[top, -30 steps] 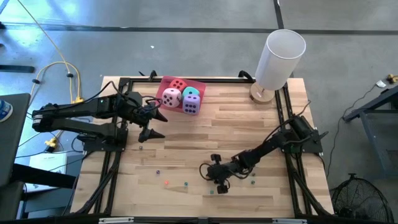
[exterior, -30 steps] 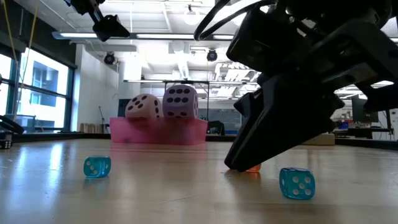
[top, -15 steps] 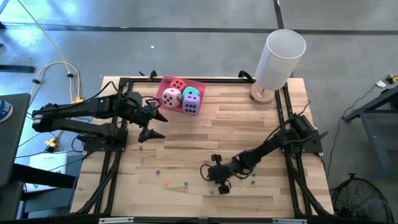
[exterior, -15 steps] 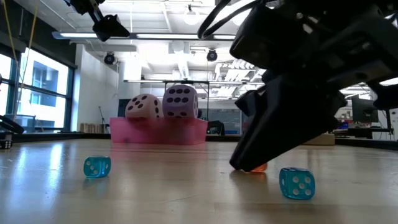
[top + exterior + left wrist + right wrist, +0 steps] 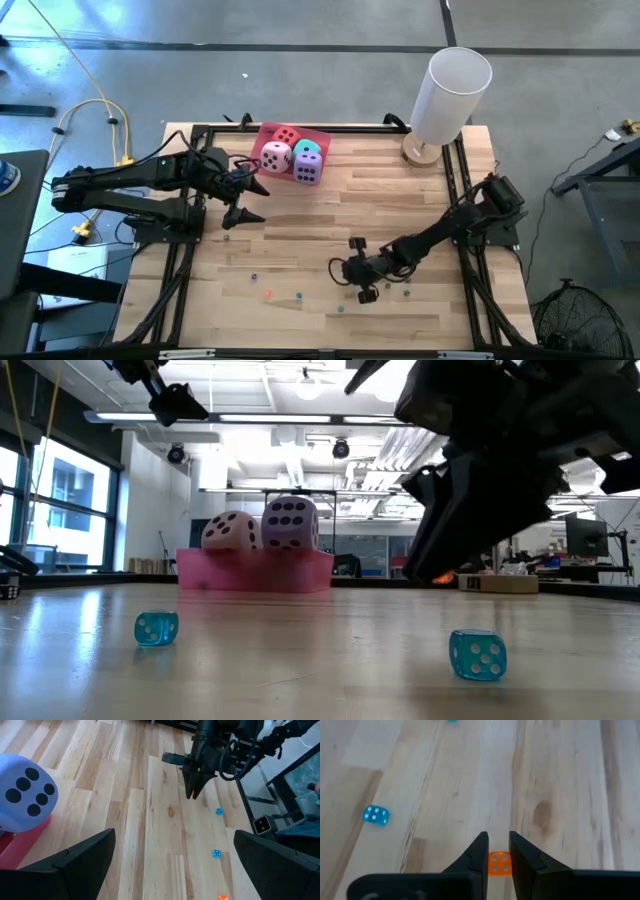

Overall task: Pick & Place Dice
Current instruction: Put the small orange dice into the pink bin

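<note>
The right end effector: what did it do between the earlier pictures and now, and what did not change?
The right end effector has risen off the table and pulled back toward its own side, lifting the small orange die it is shut on. The left end effector remained open near the pink tray; the big dice in the tray and the two blue dice kept their places.

no readable text, labels, brands or numbers anywhere

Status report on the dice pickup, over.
Right gripper shut on small orange die, lifted off table. Left gripper open, waiting near pink tray. Nothing in the way.
</note>
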`<action>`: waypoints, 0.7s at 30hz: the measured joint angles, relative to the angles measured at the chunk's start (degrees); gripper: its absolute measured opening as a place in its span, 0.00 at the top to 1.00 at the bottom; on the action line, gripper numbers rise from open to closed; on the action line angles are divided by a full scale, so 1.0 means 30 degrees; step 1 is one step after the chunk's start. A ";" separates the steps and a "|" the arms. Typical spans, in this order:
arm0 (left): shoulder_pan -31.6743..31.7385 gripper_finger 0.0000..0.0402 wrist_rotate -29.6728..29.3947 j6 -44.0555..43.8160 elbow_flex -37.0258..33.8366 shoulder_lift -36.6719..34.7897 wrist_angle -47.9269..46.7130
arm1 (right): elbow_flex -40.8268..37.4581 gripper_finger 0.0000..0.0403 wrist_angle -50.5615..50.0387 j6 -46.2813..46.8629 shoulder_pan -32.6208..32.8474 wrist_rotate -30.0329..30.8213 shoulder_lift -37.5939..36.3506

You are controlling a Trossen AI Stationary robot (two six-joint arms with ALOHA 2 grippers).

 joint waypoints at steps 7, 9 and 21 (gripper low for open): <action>0.0000 0.01 -0.0258 0.0262 0.0000 0.0000 0.0075 | 0.0006 0.90 -0.0201 -0.1629 -0.0753 0.0024 0.0016; 0.0000 0.01 -0.0270 0.0548 0.0000 0.0000 0.0072 | 0.0006 0.90 -0.0350 -0.2320 -0.0907 0.0376 0.0016; 0.0059 0.01 -0.1359 0.1627 0.0000 0.0049 0.0306 | -0.0002 0.90 -0.3261 -0.1766 -0.1568 0.0569 -0.0900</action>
